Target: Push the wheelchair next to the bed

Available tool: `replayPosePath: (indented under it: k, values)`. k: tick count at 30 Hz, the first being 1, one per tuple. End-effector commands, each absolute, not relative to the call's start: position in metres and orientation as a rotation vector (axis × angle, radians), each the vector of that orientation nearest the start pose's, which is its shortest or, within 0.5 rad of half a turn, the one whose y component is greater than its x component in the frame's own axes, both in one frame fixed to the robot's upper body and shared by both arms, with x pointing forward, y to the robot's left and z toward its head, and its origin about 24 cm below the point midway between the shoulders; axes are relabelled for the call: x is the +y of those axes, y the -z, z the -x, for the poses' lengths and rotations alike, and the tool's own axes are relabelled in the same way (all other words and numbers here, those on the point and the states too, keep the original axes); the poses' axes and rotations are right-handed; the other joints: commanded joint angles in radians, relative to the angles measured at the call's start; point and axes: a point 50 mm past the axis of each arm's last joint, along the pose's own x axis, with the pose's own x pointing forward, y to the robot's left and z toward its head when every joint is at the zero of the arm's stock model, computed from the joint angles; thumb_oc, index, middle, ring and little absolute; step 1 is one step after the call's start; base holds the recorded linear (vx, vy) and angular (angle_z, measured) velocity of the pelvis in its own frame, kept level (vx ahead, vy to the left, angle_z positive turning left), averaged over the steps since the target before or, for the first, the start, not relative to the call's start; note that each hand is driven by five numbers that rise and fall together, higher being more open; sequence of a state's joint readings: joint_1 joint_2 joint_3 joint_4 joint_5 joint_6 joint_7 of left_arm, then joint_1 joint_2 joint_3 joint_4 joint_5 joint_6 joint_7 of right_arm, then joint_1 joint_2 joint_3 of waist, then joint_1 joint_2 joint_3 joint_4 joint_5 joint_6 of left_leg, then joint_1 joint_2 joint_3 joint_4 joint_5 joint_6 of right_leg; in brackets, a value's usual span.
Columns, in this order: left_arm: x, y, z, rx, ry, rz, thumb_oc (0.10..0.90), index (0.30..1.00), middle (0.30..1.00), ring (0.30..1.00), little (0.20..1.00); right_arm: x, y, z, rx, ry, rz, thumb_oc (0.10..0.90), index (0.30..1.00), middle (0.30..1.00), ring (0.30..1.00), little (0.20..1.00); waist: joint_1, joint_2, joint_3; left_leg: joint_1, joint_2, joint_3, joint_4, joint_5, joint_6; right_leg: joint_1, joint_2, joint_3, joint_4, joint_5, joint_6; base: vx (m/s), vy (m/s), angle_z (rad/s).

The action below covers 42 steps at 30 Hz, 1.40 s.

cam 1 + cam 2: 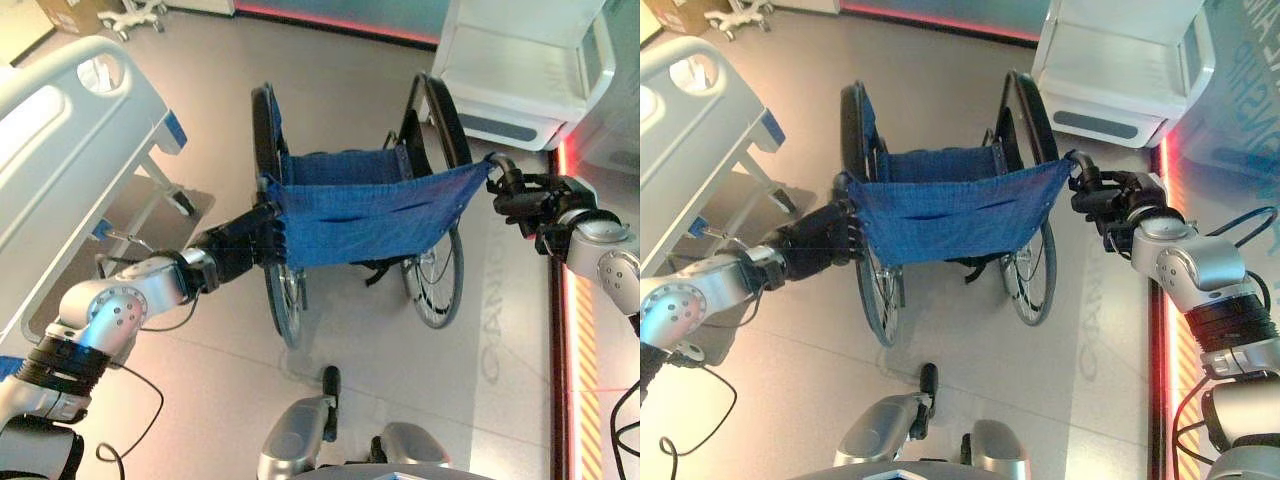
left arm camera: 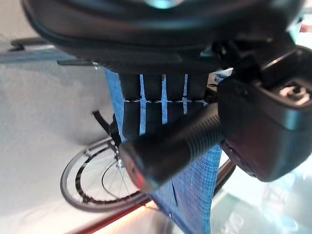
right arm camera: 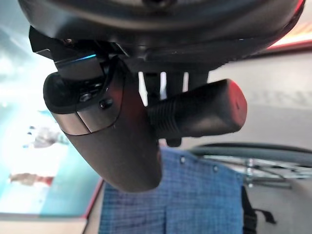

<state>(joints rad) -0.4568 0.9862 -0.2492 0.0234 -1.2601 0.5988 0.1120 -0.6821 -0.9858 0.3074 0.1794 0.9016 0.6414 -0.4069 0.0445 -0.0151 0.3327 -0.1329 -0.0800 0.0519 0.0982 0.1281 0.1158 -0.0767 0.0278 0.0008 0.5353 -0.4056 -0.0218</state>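
Note:
A black wheelchair (image 1: 360,205) with a blue cloth back (image 1: 370,215) stands in the middle of the floor, facing away from me. My left hand (image 1: 245,248) is shut on its left push handle (image 2: 170,148), fingers curled round the ribbed black grip. My right hand (image 1: 525,200) is shut on the right push handle (image 3: 195,114) at the back's other top corner. The bed (image 1: 70,160), white-grey with a blue trim, stands to the left of the wheelchair, about a wheel's width off.
A white cabinet (image 1: 525,70) stands at the far right beyond the wheelchair. A red-lit strip (image 1: 560,330) runs along the floor on the right. A wheeled stand base (image 1: 135,15) and a cardboard box (image 1: 70,14) sit at the far left.

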Motion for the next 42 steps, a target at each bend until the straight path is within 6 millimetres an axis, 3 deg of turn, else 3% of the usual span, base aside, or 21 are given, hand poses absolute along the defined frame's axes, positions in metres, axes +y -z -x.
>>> replayPosePath:
  k: [1, 3, 6, 7, 11, 12, 14, 16, 17, 18, 20, 21, 23, 26, 28, 29, 32, 35, 37, 40, 42]
  values:
    - [0.257, -0.257, -0.322, -0.117, 0.14, 0.209, 0.4, 0.3, 0.3, 0.3, 0.3, -0.223, -0.232, -0.344, 0.042, -0.019, 0.171, 0.4, 0.3, 0.3, 0.3, 0.3, -0.01, -0.003, -0.108, -0.148, -0.039, 0.048, 0.323, -0.099, -0.131, 0.058, -0.062, -0.004, -0.449, 0.429, 0.074, 0.07, -0.151, 0.3]
    - [0.25, -0.269, -0.326, -0.157, 0.149, 0.212, 0.4, 0.3, 0.3, 0.3, 0.3, -0.223, -0.248, -0.347, 0.001, -0.021, 0.179, 0.4, 0.3, 0.3, 0.3, 0.3, -0.051, -0.009, -0.075, -0.091, -0.035, 0.03, 0.324, -0.204, -0.127, -0.048, -0.155, 0.037, -0.52, 0.547, 0.148, 0.27, -0.26, 0.57]
    - [0.244, -0.28, -0.326, -0.168, 0.144, 0.195, 0.4, 0.3, 0.3, 0.3, 0.3, -0.223, -0.259, -0.344, -0.02, -0.024, 0.168, 0.4, 0.3, 0.3, 0.3, 0.3, -0.094, -0.021, -0.041, 0.016, 0.006, -0.011, 0.315, -0.32, -0.116, -0.174, -0.198, 0.063, -0.503, 0.606, 0.194, 0.54, -0.364, 0.54]
    - [0.245, -0.282, -0.326, -0.169, 0.14, 0.196, 0.4, 0.3, 0.3, 0.3, 0.3, -0.224, -0.261, -0.342, -0.023, -0.03, 0.162, 0.4, 0.3, 0.3, 0.3, 0.3, -0.1, -0.028, -0.043, 0.03, 0.032, -0.019, 0.331, -0.316, -0.112, -0.171, -0.183, 0.056, -0.477, 0.572, 0.189, 0.46, -0.309, 0.8]
    - [0.247, -0.275, -0.324, -0.157, 0.155, 0.222, 0.4, 0.3, 0.3, 0.3, 0.3, -0.229, -0.26, -0.339, 0.01, -0.032, 0.161, 0.4, 0.3, 0.3, 0.3, 0.3, -0.098, -0.05, -0.081, 0.052, 0.095, -0.053, 0.428, -0.266, -0.135, -0.148, -0.15, 0.017, -0.398, 0.545, 0.152, 0.51, -0.319, 0.76]
    - [0.251, -0.27, -0.321, -0.145, 0.138, 0.238, 0.4, 0.3, 0.3, 0.3, 0.3, -0.23, -0.255, -0.338, 0.035, -0.043, 0.173, 0.4, 0.3, 0.3, 0.3, 0.3, -0.097, -0.06, -0.099, 0.048, 0.14, -0.066, 0.585, -0.184, -0.153, -0.13, -0.123, -0.016, -0.385, 0.522, 0.107, 0.54, -0.388, 0.6]
    - [0.256, -0.265, -0.318, -0.132, 0.127, 0.247, 0.4, 0.3, 0.3, 0.3, 0.3, -0.229, -0.25, -0.337, 0.045, -0.05, 0.184, 0.4, 0.3, 0.3, 0.3, 0.3, -0.093, -0.073, -0.112, 0.022, 0.142, -0.074, 0.728, -0.11, -0.162, -0.104, -0.103, -0.031, -0.393, 0.508, 0.072, 0.47, -0.346, 0.3]
    - [0.26, -0.256, -0.311, -0.119, 0.132, 0.25, 0.4, 0.3, 0.3, 0.3, 0.3, -0.231, -0.245, -0.334, 0.049, -0.047, 0.182, 0.4, 0.3, 0.3, 0.3, 0.3, -0.078, -0.082, -0.117, -0.068, 0.108, -0.087, 0.9, -0.082, -0.146, -0.067, -0.072, -0.05, -0.388, 0.485, 0.033, 0.41, -0.263, -0.12]
    - [0.26, -0.254, -0.31, -0.115, 0.133, 0.251, 0.4, 0.3, 0.3, 0.3, 0.3, -0.23, -0.243, -0.334, 0.053, -0.046, 0.182, 0.4, 0.3, 0.3, 0.3, 0.3, -0.071, -0.077, -0.115, -0.085, 0.099, -0.089, 0.901, -0.095, -0.139, -0.052, -0.058, -0.052, -0.386, 0.475, 0.03, 0.46, -0.184, 0.05]
    - [0.261, -0.25, -0.309, -0.108, 0.13, 0.252, 0.4, 0.3, 0.3, 0.3, 0.3, -0.229, -0.24, -0.333, 0.06, -0.048, 0.189, 0.4, 0.3, 0.3, 0.3, 0.3, -0.054, -0.08, -0.114, -0.128, 0.056, -0.084, 0.861, -0.099, -0.122, -0.018, -0.041, -0.05, -0.386, 0.462, 0.025, 0.39, -0.083, 0.14]
    - [0.261, -0.246, -0.308, -0.103, 0.126, 0.253, 0.4, 0.3, 0.3, 0.3, 0.3, -0.225, -0.236, -0.333, 0.066, -0.052, 0.197, 0.4, 0.3, 0.3, 0.3, 0.3, -0.038, -0.073, -0.112, -0.148, 0.023, -0.069, 0.736, -0.091, -0.116, 0.018, -0.019, -0.04, -0.383, 0.44, 0.027, 0.5, -0.043, 0.15]
    - [0.264, -0.243, -0.306, -0.1, 0.125, 0.246, 0.4, 0.3, 0.3, 0.3, 0.3, -0.22, -0.232, -0.333, 0.067, -0.049, 0.196, 0.4, 0.3, 0.3, 0.3, 0.3, -0.018, -0.054, -0.116, -0.153, 0.021, -0.027, 0.514, -0.057, -0.121, 0.062, 0.02, -0.035, -0.386, 0.409, 0.03, 0.55, 0.006, 0.1]
    - [0.264, -0.239, -0.305, -0.097, 0.13, 0.249, 0.4, 0.3, 0.3, 0.3, 0.3, -0.219, -0.23, -0.334, 0.068, -0.042, 0.19, 0.4, 0.3, 0.3, 0.3, 0.3, 0.001, -0.034, -0.113, -0.164, 0.029, 0.008, 0.348, 0.009, -0.144, 0.105, 0.055, -0.029, -0.391, 0.38, 0.022, 0.59, 0.028, 0.14]
    - [0.268, -0.223, -0.301, -0.078, 0.12, 0.246, 0.4, 0.3, 0.3, 0.3, 0.3, -0.22, -0.218, -0.337, 0.086, -0.047, 0.173, 0.4, 0.3, 0.3, 0.3, 0.3, 0.053, 0.014, -0.113, -0.216, 0.045, 0.04, -0.001, 0.15, -0.191, 0.214, 0.125, 0.008, -0.406, 0.319, 0.008, 0.64, 0.067, -0.17]
    - [0.268, -0.22, -0.298, -0.075, 0.113, 0.245, 0.4, 0.3, 0.3, 0.3, 0.3, -0.221, -0.212, -0.335, 0.095, -0.056, 0.172, 0.4, 0.3, 0.3, 0.3, 0.3, 0.068, 0.017, -0.113, -0.218, 0.038, 0.038, -0.07, 0.167, -0.196, 0.254, 0.129, 0.031, -0.408, 0.294, 0.009, 0.55, 0.088, -0.39]
    - [0.269, -0.22, -0.296, -0.078, 0.106, 0.245, 0.4, 0.3, 0.3, 0.3, 0.3, -0.22, -0.209, -0.334, 0.099, -0.064, 0.168, 0.4, 0.3, 0.3, 0.3, 0.3, 0.071, 0.019, -0.117, -0.214, 0.041, 0.039, -0.075, 0.165, -0.194, 0.27, 0.128, 0.042, -0.404, 0.275, 0.009, 0.71, 0.151, -0.57]
    - [0.272, -0.227, -0.297, -0.077, 0.101, 0.232, 0.4, 0.3, 0.3, 0.3, 0.3, -0.216, -0.204, -0.336, 0.112, -0.085, 0.154, 0.4, 0.3, 0.3, 0.3, 0.3, 0.071, 0.019, -0.154, -0.177, 0.062, 0.092, -0.003, 0.059, -0.157, 0.288, 0.103, 0.028, -0.335, 0.188, 0.022, 0.55, 0.15, -0.65]
    - [0.274, -0.228, -0.3, -0.058, 0.095, 0.213, 0.4, 0.3, 0.3, 0.3, 0.3, -0.216, -0.199, -0.335, 0.127, -0.088, 0.144, 0.4, 0.3, 0.3, 0.3, 0.3, 0.076, 0.013, -0.186, -0.17, 0.048, 0.107, 0.043, 0.019, -0.134, 0.302, 0.093, 0.018, -0.264, 0.173, 0.039, 0.45, 0.125, 0.07]
    - [0.274, -0.228, -0.304, -0.049, 0.1, 0.196, 0.4, 0.3, 0.3, 0.3, 0.3, -0.214, -0.196, -0.335, 0.13, -0.085, 0.133, 0.4, 0.3, 0.3, 0.3, 0.3, 0.076, 0.006, -0.201, -0.152, 0.032, 0.119, 0.068, -0.019, -0.107, 0.284, 0.086, -0.004, -0.16, 0.215, 0.063, 0.51, 0.15, -0.02]
    - [0.271, -0.24, -0.313, -0.063, 0.132, 0.172, 0.4, 0.3, 0.3, 0.3, 0.3, -0.203, -0.192, -0.339, 0.144, -0.087, 0.1, 0.4, 0.3, 0.3, 0.3, 0.3, 0.073, -0.013, -0.22, -0.083, -0.017, 0.12, 0.087, -0.068, -0.068, 0.182, 0.07, -0.041, 0.09, 0.439, 0.169, 0.5, 0.145, 0.02]
    - [0.271, -0.243, -0.314, -0.065, 0.134, 0.167, 0.4, 0.3, 0.3, 0.3, 0.3, -0.2, -0.191, -0.341, 0.15, -0.096, 0.1, 0.4, 0.3, 0.3, 0.3, 0.3, 0.068, -0.004, -0.221, -0.069, -0.014, 0.116, 0.087, -0.072, -0.071, 0.148, 0.065, -0.047, 0.071, 0.441, 0.164, 0.31, 0.076, -0.02]
